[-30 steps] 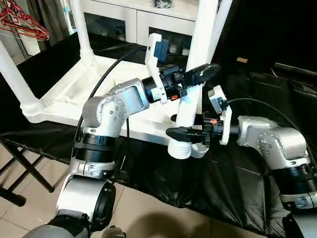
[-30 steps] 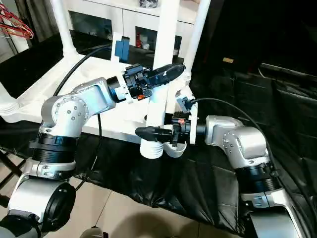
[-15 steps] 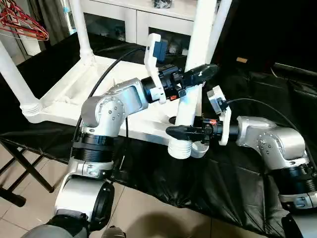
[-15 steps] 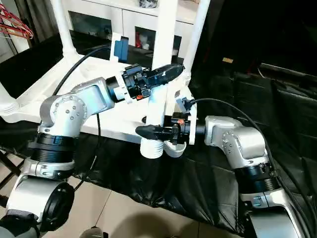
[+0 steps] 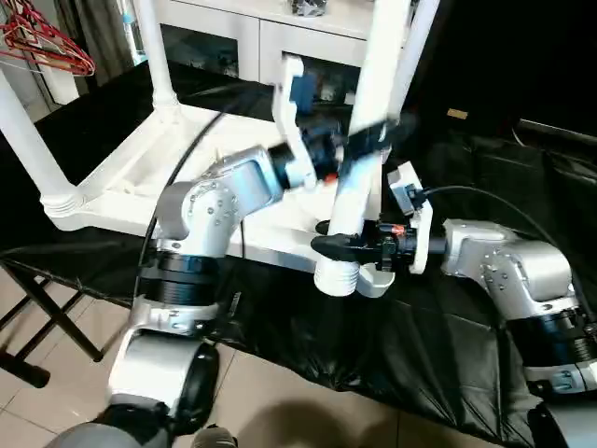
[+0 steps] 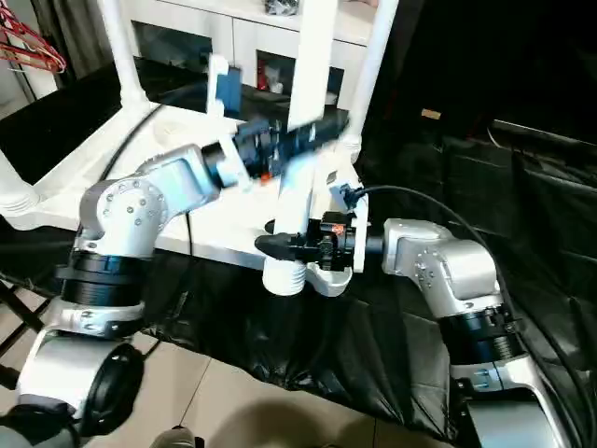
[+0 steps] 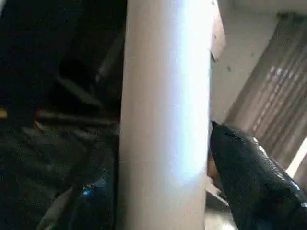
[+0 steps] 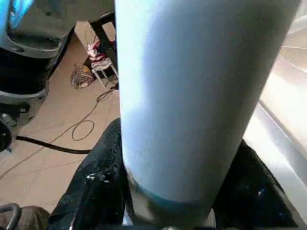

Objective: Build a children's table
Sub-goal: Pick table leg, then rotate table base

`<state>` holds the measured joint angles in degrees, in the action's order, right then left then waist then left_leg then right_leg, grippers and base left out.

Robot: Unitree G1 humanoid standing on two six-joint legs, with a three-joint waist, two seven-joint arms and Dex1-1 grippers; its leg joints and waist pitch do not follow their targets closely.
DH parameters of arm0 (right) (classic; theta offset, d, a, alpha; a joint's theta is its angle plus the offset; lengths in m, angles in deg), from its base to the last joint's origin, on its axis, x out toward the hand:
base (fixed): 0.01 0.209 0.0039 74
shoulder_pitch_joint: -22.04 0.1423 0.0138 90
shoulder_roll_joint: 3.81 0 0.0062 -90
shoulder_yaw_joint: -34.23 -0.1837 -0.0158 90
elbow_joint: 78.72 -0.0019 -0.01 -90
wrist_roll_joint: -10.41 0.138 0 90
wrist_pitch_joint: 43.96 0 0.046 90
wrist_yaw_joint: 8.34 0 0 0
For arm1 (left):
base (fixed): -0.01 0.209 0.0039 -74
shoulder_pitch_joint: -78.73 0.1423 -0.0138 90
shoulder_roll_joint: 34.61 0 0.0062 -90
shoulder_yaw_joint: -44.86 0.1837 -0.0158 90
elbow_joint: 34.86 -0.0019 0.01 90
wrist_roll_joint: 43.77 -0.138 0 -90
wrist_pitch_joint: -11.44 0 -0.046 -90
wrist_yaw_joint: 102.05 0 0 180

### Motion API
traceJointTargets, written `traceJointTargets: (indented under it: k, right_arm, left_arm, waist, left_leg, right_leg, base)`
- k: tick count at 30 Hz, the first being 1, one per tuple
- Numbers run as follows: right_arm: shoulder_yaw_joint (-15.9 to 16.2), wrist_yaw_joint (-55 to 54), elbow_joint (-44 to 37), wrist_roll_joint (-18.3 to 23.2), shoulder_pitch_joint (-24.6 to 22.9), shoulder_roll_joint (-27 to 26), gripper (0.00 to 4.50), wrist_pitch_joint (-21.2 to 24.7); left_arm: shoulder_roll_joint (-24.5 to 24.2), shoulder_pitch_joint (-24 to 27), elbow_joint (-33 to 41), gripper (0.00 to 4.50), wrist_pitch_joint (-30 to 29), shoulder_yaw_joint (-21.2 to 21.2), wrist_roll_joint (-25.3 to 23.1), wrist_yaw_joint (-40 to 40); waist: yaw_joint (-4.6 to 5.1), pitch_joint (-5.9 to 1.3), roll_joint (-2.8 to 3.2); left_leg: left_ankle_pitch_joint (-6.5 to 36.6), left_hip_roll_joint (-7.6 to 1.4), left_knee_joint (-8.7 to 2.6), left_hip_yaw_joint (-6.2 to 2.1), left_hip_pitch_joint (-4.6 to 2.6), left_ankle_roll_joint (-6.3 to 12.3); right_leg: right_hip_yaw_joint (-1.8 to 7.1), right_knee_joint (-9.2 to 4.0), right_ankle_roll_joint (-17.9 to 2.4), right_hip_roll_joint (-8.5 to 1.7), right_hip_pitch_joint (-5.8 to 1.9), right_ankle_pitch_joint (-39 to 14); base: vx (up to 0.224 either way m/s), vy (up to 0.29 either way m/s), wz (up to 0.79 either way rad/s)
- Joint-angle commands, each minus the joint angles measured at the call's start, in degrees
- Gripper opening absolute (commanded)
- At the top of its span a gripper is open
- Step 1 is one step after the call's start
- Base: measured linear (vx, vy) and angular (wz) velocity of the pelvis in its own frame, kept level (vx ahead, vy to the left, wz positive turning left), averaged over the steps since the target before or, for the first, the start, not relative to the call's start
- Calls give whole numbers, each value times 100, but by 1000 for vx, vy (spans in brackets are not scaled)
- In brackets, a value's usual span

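This looks like a room in a home. A white cabinet (image 5: 256, 37) with glass doors stands at the back. Red clothes hangers (image 5: 42, 47) hang at one side. The floor (image 5: 280, 392) has light tiles, and a black cloth (image 5: 392, 345) covers the work spot.

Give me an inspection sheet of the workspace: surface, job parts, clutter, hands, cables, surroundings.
Surface: black cloth under the work.
Job's things: tabletop upside down, legs standing in its far corners; fourth leg tilted, ribbed end beside the near corner socket.
Clutter: small tan piece and long dark bar at the right back.
Hands: right hand has its fingers on both sides of the fourth leg near its ribbed end; left hand is at the same leg higher up.
Cables: black cable across the tabletop; another over the right arm.
Surroundings: white cabinet, red hangers, tiled floor.
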<state>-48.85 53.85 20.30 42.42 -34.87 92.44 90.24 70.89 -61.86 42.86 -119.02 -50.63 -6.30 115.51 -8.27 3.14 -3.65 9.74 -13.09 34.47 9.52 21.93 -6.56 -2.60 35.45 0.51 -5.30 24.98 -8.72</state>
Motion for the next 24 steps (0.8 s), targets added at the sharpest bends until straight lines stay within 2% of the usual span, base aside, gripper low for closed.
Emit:
traceJointTargets:
  k: [1,3,5,6,7,9,10,12,14,15,16,18,19,20,21,22,23,24]
  right_arm:
    - [-123,-187,21,-57,-30,-36,191,-131]
    - [-262,-470,117,-137,-55,-181,191,-383]
    - [-399,-725,218,-148,-45,-301,191,-462]
    - [-534,-969,309,-186,-35,-418,191,-629]
    - [-773,-1381,459,-225,-15,-601,191,-864]
    - [-886,-1570,530,-238,-3,-682,190,-953]
    - [-1022,-1797,587,-275,-23,-766,190,-1143]
    - [-1245,-2210,647,-336,-90,-883,190,-1432]
    - [-1335,-2619,693,-589,-218,-878,190,-1786]
    - [-1315,-2725,702,-736,-293,-840,190,-1950]
    - [-1315,-2856,697,-884,-376,-814,190,-2090]
    - [-1315,-2971,691,-1015,-450,-796,190,-2211]
    - [-1315,-2971,691,-1015,-450,-796,190,-2211]
    - [-1393,-3105,649,-1062,-547,-788,190,-2263]
    - [-1424,-3157,632,-1079,-580,-784,190,-2274]
    - [-1460,-3219,613,-1100,-620,-778,190,-2287]
    - [-1504,-3295,543,-1144,-726,-746,190,-2300]
    - [-1506,-3300,531,-1146,-738,-743,190,-2299]
  left_arm:
    - [163,-259,23,305,508,-194,-81,-273]
    - [303,-468,-135,305,837,-566,14,-692]
    - [310,-571,-240,305,923,-733,118,-766]
    - [280,-623,-331,305,1013,-813,146,-782]
    - [188,-663,-485,305,1113,-877,142,-729]
    - [140,-675,-563,305,1152,-899,134,-686]
    - [31,-652,-686,305,1163,-865,44,-629]
    - [-232,-535,-957,305,1332,-549,-448,-453]
    - [-614,-296,-1214,305,1555,177,-1159,36]
    - [-783,-178,-1309,305,1696,544,-1454,315]
    - [-921,-61,-1411,305,1874,882,-1693,618]
    - [-1037,38,-1510,305,2048,1172,-1892,893]
    - [-1037,38,-1510,305,2048,1172,-1892,893]
    - [-1156,138,-1687,305,2295,1548,-2146,1275]
    - [-1194,159,-1774,305,2392,1680,-2241,1410]
    - [-1240,185,-1878,305,2508,1839,-2355,1571]
    - [-1303,162,-2248,305,2825,2122,-2626,1895]
    - [-1306,156,-2287,305,2855,2142,-2648,1922]
  waist:
    - [-8,-461,-22]
    - [-8,-468,-47]
    - [-7,-466,-51]
    - [-5,-466,-82]
    - [2,-453,-75]
    - [-3,-460,-57]
    - [-3,-472,-46]
    - [15,-465,-13]
    - [31,-473,1]
    - [24,-479,50]
    - [27,-493,69]
    - [18,-500,60]
    - [38,-509,51]
    - [25,-508,85]
    - [54,-497,60]
    - [58,-491,85]
    - [69,-482,150]
    - [82,-465,98]
  left_leg:
    - [718,97,-348,103,-36,66]
    - [684,102,-341,104,-31,58]
    - [681,116,-335,110,-25,52]
    - [685,118,-338,112,-24,50]
    - [692,126,-344,121,-25,39]
    - [677,131,-343,123,-41,18]
    - [619,122,-345,116,-52,5]
    - [595,124,-360,114,-59,13]
    - [568,119,-368,117,-73,-3]
    - [462,116,-366,117,-88,-21]
    - [422,120,-366,112,-85,-57]
    - [333,126,-367,108,-82,-66]
    - [353,131,-364,114,-70,-85]
    - [390,134,-372,106,-87,-56]
    - [536,126,-374,121,-79,-59]
    - [633,125,-380,121,-85,-50]
    - [701,130,-382,118,-84,-69]
    - [885,136,-393,132,-89,-57]
  right_leg:
    - [89,-333,-1140,-130,-455,-686]
    - [89,-324,-1121,-132,-458,-664]
    - [86,-329,-1101,-134,-452,-742]
    - [81,-337,-1064,-134,-453,-839]
    - [85,-352,-1010,-129,-428,-967]
    - [85,-359,-937,-123,-415,-1076]
    - [87,-337,-948,-116,-424,-940]
    - [88,-333,-912,-105,-399,-850]
    - [91,-332,-804,-95,-404,-854]
    - [98,-312,-828,-94,-395,-682]
    - [96,-287,-870,-87,-417,-509]
    - [97,-278,-931,-94,-428,-261]
    - [100,-246,-1017,-86,-447,-101]
    - [96,-276,-1009,-91,-433,-143]
    - [106,-264,-1077,-96,-443,-153]
    - [108,-292,-1092,-106,-440,-226]
    - [116,-284,-1099,-106,-438,-282]
    - [118,-330,-1031,-99,-442,-525]
  base:
    - [0,0,0]
    - [0,0,0]
    - [0,0,0]
    - [0,0,0]
    - [0,0,0]
    - [0,0,0]
    - [0,0,0]
    - [0,0,0]
    - [0,0,0]
    - [0,0,0]
    - [0,0,0]
    - [0,0,0]
    - [0,0,0]
    - [0,0,0]
    - [0,0,0]
    - [0,0,0]
    - [0,0,0]
    - [0,0,0]
